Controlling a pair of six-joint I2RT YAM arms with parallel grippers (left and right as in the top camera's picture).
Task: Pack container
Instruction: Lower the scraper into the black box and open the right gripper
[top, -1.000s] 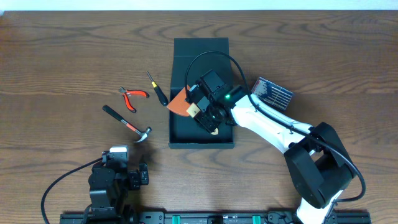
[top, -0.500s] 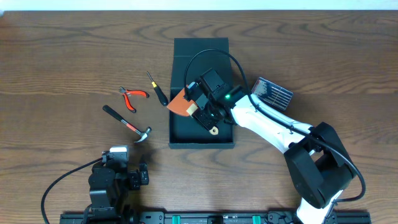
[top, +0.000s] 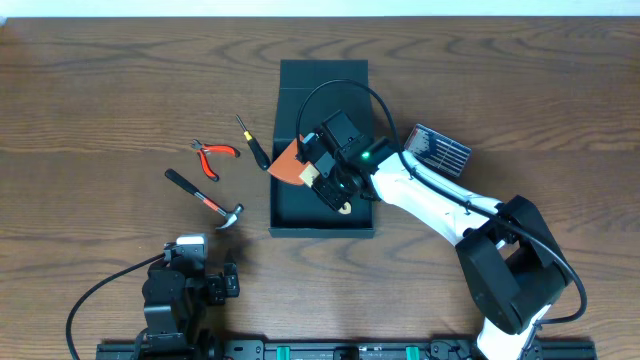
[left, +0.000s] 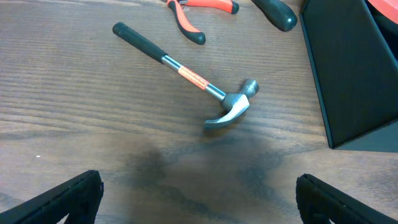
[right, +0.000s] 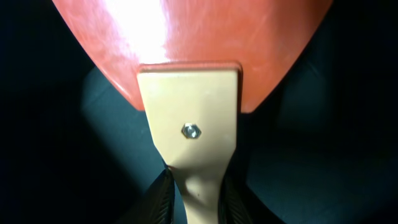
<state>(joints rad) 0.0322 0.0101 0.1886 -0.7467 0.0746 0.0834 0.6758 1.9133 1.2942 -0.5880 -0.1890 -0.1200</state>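
Note:
The container is a dark teal-black box with its flap lid open at the far side, in the middle of the table. Its outer wall shows in the left wrist view and its inside in the right wrist view. My right gripper is closing on the cream handle of an orange-bladed scraper. The scraper rests in the open box, with the blade over the left wall. My left gripper is open and empty above bare table near the front left.
Left of the box lie a black-handled screwdriver, red-handled pliers and a hammer. A dark case of bits lies right of the box.

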